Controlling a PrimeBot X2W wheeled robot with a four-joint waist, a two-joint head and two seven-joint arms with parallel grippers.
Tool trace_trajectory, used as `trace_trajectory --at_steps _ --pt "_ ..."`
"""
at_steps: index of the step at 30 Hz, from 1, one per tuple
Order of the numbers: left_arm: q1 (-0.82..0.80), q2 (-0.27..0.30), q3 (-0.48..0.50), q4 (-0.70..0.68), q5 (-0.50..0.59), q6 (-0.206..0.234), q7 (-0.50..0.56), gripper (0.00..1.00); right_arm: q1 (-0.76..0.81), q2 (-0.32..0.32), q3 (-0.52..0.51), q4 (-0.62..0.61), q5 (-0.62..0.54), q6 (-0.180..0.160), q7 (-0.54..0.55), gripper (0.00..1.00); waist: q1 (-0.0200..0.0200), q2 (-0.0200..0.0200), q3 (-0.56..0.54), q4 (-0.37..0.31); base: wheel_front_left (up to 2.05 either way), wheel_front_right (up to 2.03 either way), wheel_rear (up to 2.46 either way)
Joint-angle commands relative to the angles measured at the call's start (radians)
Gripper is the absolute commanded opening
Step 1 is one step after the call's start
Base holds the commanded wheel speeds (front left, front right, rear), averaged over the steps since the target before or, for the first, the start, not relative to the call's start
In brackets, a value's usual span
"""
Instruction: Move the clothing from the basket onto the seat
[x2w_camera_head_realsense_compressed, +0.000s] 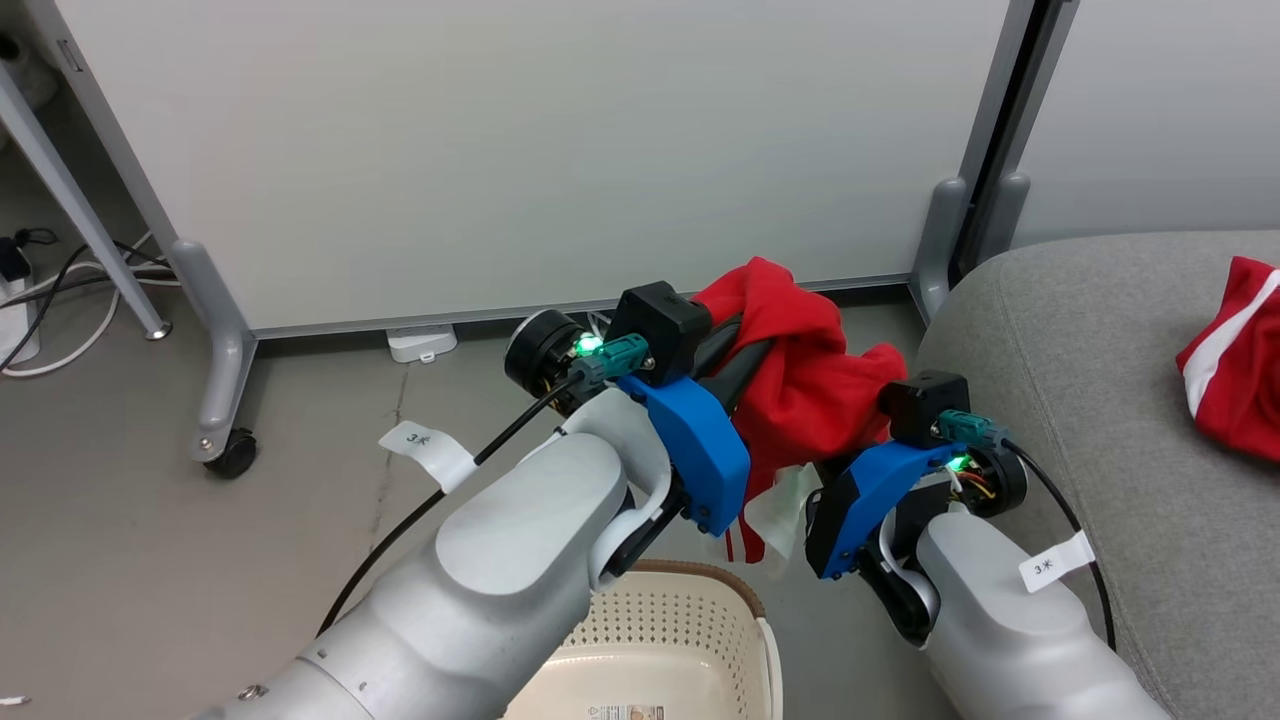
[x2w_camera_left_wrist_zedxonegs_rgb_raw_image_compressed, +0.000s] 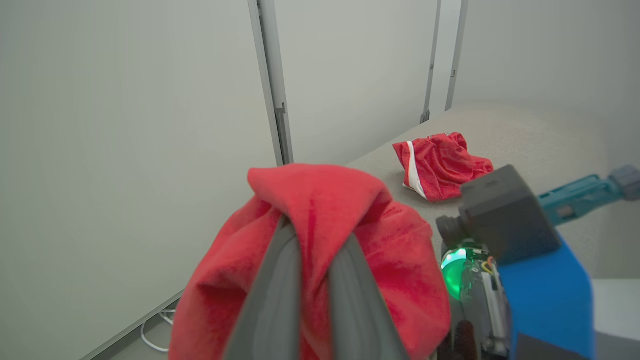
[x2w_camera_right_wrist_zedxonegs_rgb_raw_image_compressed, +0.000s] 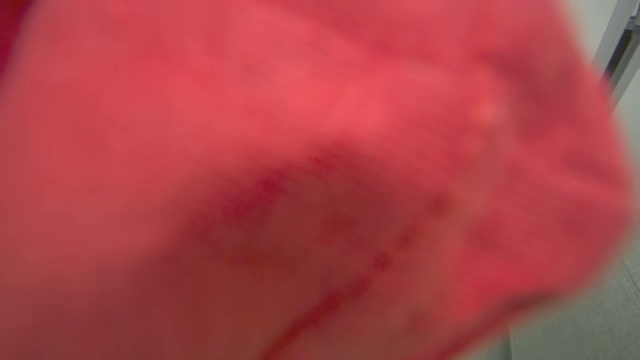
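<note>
Down at 6 o'clock in the head view sits the basket, low on the grey floor. Just above it, near the middle, the plain red garment hangs in the air, clear of the basket. The left gripper reaches in from 9 o'clock and pinches this cloth. In the left wrist view its two dark fingers stand close together, with red cloth squeezed between them and folded over their tips. The right gripper reaches in from 4 o'clock, into the lower side of the same cloth. Its fingers are hidden in the red and pressed together, and I cannot tell if they have caught any cloth. Farther off at 3 o'clock is the big grey seat. The striped red garment lies on it, well apart from the plain one.
</note>
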Motion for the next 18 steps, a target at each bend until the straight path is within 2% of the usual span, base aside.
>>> trace_trajectory --at_steps 1,3,5,7,13,18 --pt "-0.013 -0.001 -0.002 0.007 -0.006 0.003 -0.009 0.00 -0.012 0.000 0.006 -0.002 0.010 0.001 -0.005 0.00 -0.0001 -0.0001 -0.002 -0.005 0.00 0.00 0.00" --pt "-0.013 -0.001 -0.003 0.012 -0.007 0.003 -0.012 0.02 -0.012 0.000 0.007 -0.012 0.019 0.001 -0.006 0.00 -0.0001 -0.0001 -0.003 -0.010 0.00 0.00 0.00" --pt "-0.011 0.000 -0.006 0.017 -0.006 0.003 -0.017 0.79 -0.012 0.000 0.003 -0.020 0.020 0.001 -0.006 0.00 -0.0001 -0.0001 -0.003 -0.012 0.00 0.00 0.00" --pt "-0.006 0.000 -0.009 0.026 -0.008 0.003 -0.017 1.00 -0.010 0.000 -0.004 -0.028 0.021 0.001 -0.006 0.00 -0.0001 -0.0001 -0.003 -0.015 0.00 0.00 0.00" --pt "0.017 0.015 -0.010 0.031 -0.013 -0.004 -0.042 1.00 -0.004 -0.001 -0.044 -0.045 0.010 0.001 -0.006 0.00 -0.0001 -0.0001 -0.001 -0.020 0.00 0.00 0.00" --pt "0.068 0.065 0.004 0.006 -0.017 -0.014 -0.091 1.00 0.003 0.000 -0.094 -0.058 -0.007 0.001 -0.006 0.00 -0.0001 -0.0001 0.002 -0.027 0.00 0.00 0.00"
